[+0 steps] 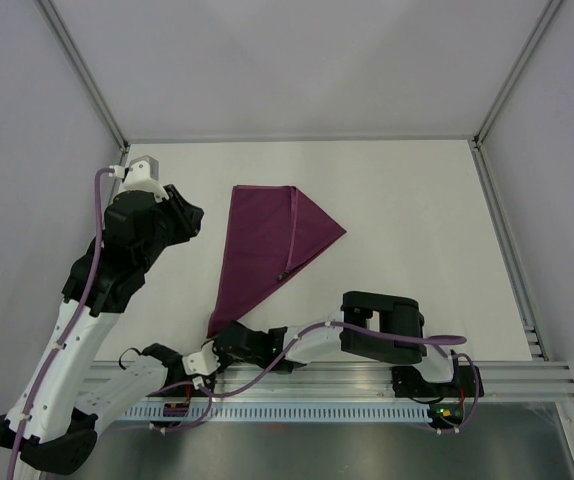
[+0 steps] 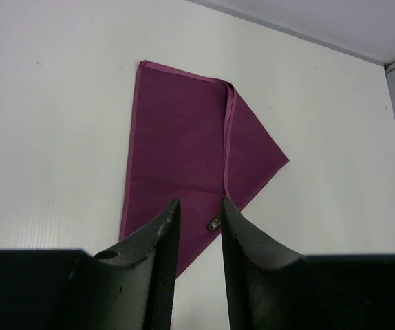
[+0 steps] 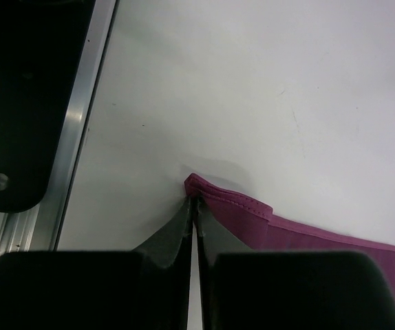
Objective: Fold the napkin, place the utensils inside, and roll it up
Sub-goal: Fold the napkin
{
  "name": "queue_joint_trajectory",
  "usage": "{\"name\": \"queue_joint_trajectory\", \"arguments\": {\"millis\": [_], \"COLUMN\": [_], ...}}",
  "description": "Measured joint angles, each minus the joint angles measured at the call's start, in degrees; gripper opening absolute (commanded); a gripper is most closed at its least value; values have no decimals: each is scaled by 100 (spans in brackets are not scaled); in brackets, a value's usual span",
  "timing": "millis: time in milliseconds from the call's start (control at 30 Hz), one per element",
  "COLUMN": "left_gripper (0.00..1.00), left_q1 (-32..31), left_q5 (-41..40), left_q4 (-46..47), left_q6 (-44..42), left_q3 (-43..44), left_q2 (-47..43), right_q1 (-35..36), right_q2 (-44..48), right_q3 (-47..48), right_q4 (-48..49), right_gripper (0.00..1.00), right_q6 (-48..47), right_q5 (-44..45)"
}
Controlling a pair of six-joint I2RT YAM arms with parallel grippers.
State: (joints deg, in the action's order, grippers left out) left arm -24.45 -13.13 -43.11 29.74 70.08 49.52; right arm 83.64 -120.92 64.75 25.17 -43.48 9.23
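Note:
The magenta napkin (image 1: 267, 245) lies folded into a long pointed shape on the white table, its narrow end toward the arms. Of the utensils only one small silvery tip (image 1: 280, 275) (image 2: 213, 222) peeks out at the fold's edge; the rest is hidden under the cloth. My right gripper (image 1: 222, 338) (image 3: 194, 201) is low at the napkin's near corner (image 3: 211, 192), shut on the cloth's hem. My left gripper (image 1: 189, 215) (image 2: 199, 201) hovers left of the napkin (image 2: 177, 144), open with nothing between its fingers.
An aluminium rail (image 1: 367, 375) (image 3: 80, 117) runs along the table's near edge just behind the right gripper. White walls close the table at the left, back (image 1: 297, 139) and right. A black base part (image 3: 18, 103) sits beyond the rail.

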Motion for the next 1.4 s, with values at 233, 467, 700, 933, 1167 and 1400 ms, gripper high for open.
{"name": "queue_joint_trajectory", "arguments": {"millis": [233, 467, 700, 933, 1167, 1400], "left_gripper": [36, 36, 36, 36, 36, 36], "left_q1": [0, 0, 0, 0, 0, 0], "left_q5": [15, 20, 24, 24, 24, 70], "left_q4": [13, 59, 136, 151, 153, 168], "left_q6": [0, 0, 0, -2, -2, -11], "left_q3": [0, -39, -116, -116, -116, -116], "left_q2": [0, 0, 4, 22, 63, 109], "right_q1": [-85, -127, -131, -205, -304, -326], "right_q2": [0, 90, 131, 140, 116, 57], "right_q3": [92, 107, 101, 140, 229, 291], "right_q4": [-173, -197, -199, -210, -297, -337], "right_gripper": [18, 43, 55, 60, 59, 52], "right_q6": [138, 225, 227, 214, 214, 195], "right_q5": [-44, -107, -160, -249, -387, -496]}}
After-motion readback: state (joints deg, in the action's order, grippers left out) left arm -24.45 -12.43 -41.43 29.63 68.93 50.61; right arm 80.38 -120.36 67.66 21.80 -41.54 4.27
